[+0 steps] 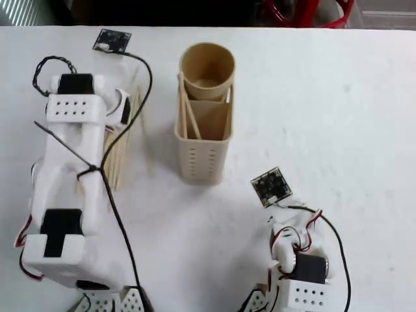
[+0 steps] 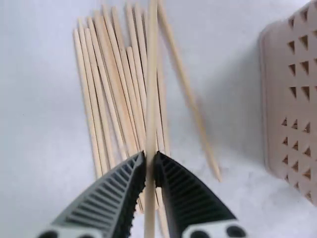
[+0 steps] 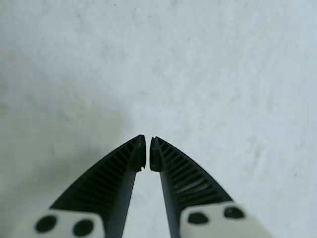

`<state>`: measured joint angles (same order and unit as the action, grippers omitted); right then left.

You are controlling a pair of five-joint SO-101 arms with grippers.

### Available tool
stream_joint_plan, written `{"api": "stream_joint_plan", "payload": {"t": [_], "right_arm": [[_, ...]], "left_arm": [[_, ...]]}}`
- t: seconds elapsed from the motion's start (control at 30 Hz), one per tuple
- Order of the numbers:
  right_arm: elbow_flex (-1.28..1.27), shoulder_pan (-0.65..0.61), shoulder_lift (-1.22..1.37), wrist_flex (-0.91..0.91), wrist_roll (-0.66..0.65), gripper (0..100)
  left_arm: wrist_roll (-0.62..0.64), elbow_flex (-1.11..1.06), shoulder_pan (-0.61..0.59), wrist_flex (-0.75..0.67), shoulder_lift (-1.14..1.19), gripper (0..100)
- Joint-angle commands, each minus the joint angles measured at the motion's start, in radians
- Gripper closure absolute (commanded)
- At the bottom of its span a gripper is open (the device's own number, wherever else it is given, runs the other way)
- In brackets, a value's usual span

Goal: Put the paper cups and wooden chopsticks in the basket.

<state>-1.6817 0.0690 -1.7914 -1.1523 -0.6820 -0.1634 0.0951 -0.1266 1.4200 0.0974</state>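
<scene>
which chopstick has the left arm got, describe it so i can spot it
Start at the tan basket in the middle of the table; beside it a pile of wooden chopsticks lies under the left arm. The held chopstick is the single stick clamped between that arm's jaws, crossing over the loose ones.

Bare table (image 1: 338, 117) lies open at the basket's (image 1: 203, 159) 3 o'clock. At its 9 o'clock, chopsticks (image 1: 118, 162) and the left arm (image 1: 70, 136) crowd the gap.

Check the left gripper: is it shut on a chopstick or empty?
Shut on a chopstick: the left gripper pinches that one stick, over the pile.
</scene>
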Motion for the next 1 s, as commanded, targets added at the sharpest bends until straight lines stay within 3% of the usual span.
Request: {"api": "stream_joint_plan", "payload": {"t": [0.0, 0.33, 0.47, 0.73, 0.97], "right_arm": [[-0.009, -0.007, -0.007, -0.004, -0.005, 97.1], [-0.009, -0.007, -0.007, -0.004, -0.005, 97.1], [-0.009, -0.007, -0.007, -0.004, -0.005, 97.1], [-0.009, -0.007, -0.007, -0.004, -0.005, 97.1], [-0.009, -0.007, -0.007, -0.004, -0.005, 97.1]], "left_arm": [[0.028, 0.008, -0.004, -0.003, -0.097, 95], [0.129, 0.006, 0.007, 0.020, -0.533, 95], [0.133, 0.003, 0.116, -0.031, -0.667, 95], [0.150, -0.155, 0.403, -0.434, -0.720, 95], [0.152, -0.526, 0.458, -0.971, -0.739, 98]]}}
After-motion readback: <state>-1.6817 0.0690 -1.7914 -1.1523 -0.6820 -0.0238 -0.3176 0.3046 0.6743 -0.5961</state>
